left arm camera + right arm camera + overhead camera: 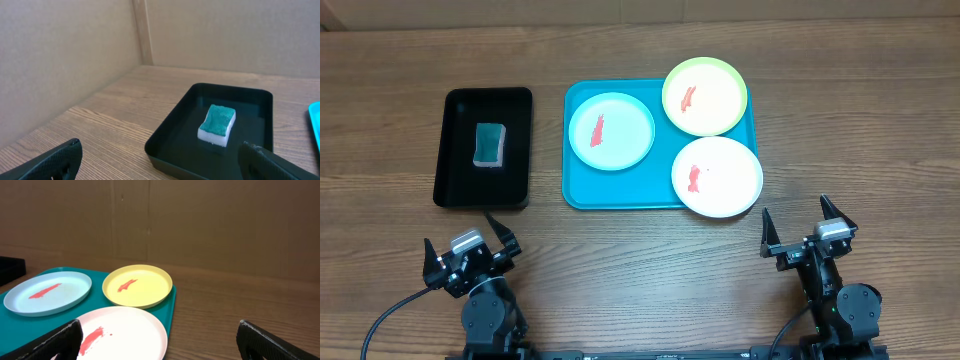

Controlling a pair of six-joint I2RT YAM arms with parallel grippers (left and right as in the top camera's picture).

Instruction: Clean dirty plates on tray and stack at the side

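The turquoise tray (582, 192) lies at the table's middle and holds three plates, each with a red-orange smear. A light blue plate (611, 132) is on its left, a yellow-green plate (705, 96) at its back right, a white plate (717, 177) at its front right. In the right wrist view the white plate (122, 332) is nearest, with the yellow-green plate (137, 285) and light blue plate (48, 293) behind. My left gripper (466, 245) stands open near the front edge, left of the tray. My right gripper (803, 226) is open too, just right of the white plate. Neither holds anything.
A black tray (455, 150) sits left of the turquoise one, with a green-topped white sponge (490, 144) inside; the left wrist view has the sponge (217, 124) just ahead of my fingers. Cardboard walls stand behind the table in both wrist views.
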